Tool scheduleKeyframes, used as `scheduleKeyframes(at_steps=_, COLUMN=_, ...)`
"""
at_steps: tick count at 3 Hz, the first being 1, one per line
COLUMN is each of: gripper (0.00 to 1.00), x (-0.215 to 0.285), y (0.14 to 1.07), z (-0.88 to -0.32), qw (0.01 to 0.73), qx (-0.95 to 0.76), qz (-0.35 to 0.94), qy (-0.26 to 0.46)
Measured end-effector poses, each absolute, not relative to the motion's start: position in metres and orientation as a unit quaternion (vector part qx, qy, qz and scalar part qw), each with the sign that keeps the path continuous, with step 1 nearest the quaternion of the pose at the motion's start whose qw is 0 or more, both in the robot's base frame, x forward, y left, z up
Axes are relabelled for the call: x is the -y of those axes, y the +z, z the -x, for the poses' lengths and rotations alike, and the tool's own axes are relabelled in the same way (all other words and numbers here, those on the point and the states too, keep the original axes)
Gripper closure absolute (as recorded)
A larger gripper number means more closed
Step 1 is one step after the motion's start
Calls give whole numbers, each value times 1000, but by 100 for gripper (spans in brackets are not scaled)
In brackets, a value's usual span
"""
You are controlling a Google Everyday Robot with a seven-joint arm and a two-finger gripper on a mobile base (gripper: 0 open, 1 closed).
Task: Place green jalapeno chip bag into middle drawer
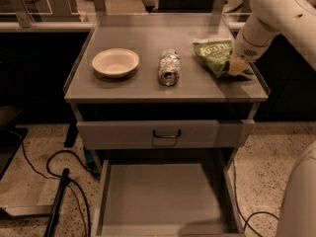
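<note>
the chip bag [213, 53] lies on the cart top [143, 33], right of the can [169, 68]; the gripper [236, 67] covers its right edge, and we cannot tell whether it grips. the open drawer [163, 196] below is cut off.

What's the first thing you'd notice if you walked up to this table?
The big white robot arm reaches in from the right, its gripper down at the right edge of the green chip bag on the tabletop. Next come the crushed can mid-table, the white bowl to its left, and the wide grey drawer pulled open below.
</note>
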State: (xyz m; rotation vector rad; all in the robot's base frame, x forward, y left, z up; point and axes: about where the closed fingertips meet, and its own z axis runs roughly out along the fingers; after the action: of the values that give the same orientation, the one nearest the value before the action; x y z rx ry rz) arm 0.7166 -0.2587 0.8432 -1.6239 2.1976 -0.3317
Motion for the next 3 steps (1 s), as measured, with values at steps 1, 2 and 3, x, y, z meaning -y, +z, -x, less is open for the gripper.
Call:
scheduleKeyframes(at_steps=1, gripper=89, x=259, y=843, z=-717, qw=193, qx=-783, qz=579, qy=-118)
scheduleKeyframes(at_steps=2, gripper=100, x=258, y=843, z=-717, qw=194, qx=-783, qz=579, qy=-118)
scheduleKeyframes(at_steps=3, gripper=100, x=247, y=845, z=-721, qw=203, qx=-779, qz=582, qy=-112)
